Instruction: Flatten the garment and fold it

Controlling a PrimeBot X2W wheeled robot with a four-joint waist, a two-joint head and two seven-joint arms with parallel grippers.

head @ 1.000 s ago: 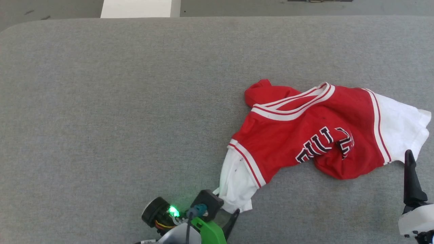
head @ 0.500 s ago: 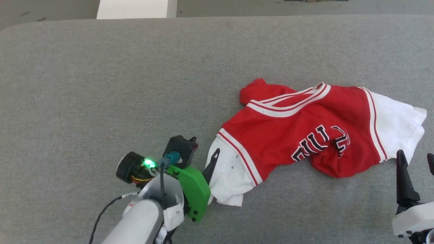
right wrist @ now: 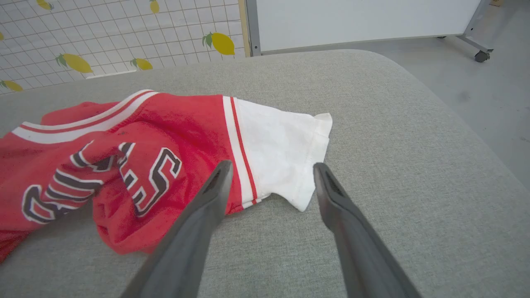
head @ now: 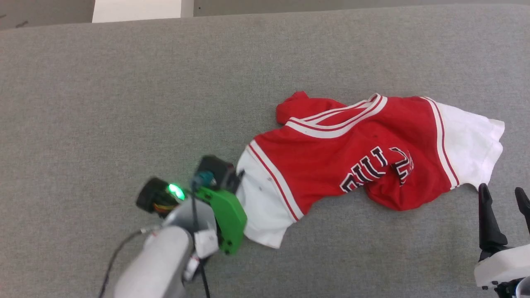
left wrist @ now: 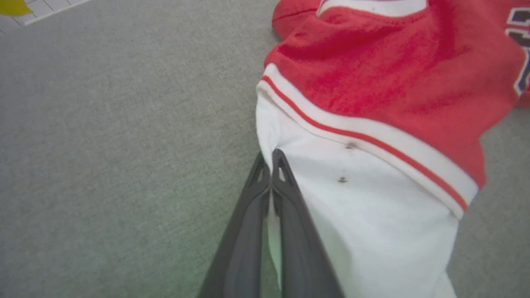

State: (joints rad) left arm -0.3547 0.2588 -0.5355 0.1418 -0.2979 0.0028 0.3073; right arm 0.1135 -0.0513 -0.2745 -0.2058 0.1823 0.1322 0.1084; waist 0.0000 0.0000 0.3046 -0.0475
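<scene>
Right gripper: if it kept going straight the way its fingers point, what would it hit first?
Probably the white sleeve of the garment, lying just ahead of the open right gripper; if it points steeply down, the grey table may come first. Depth is unclear.

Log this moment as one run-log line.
stage: flattening, not folded | shirt: crumpled on table | left gripper: shut on shirt's white sleeve edge | right gripper: open by other sleeve

The left gripper (left wrist: 271, 159) has both dark fingers pressed together, the garment (left wrist: 364, 215) pinched by its white sleeve edge between the jaws, and its pale forearm (head: 157, 265) slants in behind. The right gripper (right wrist: 271, 167) has its fingers spread wide.
</scene>
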